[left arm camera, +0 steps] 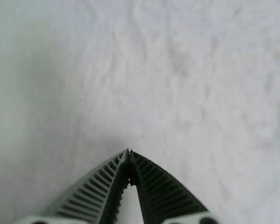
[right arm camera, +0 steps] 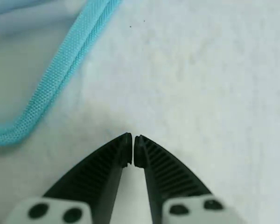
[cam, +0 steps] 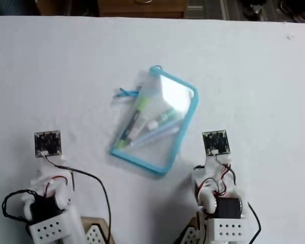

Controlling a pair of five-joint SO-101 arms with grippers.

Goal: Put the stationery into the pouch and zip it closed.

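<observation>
A clear pouch (cam: 157, 119) with a light blue border lies tilted in the middle of the white table (cam: 254, 76). Several pens and markers (cam: 147, 127) lie inside it, and a blue pull tab (cam: 124, 93) sticks out at its far left corner. My left gripper (left arm camera: 129, 153) is shut over bare table, near the front left, well away from the pouch. My right gripper (right arm camera: 132, 139) is shut and empty, just off the pouch's blue edge (right arm camera: 60, 70) at its near right corner. In the high view the two arms (cam: 48, 145) (cam: 215, 143) sit at the front.
Black cables (cam: 91, 178) run along the left arm's base at the front edge. Open white table surrounds the pouch on every side. Dark furniture (cam: 142, 7) stands beyond the table's far edge.
</observation>
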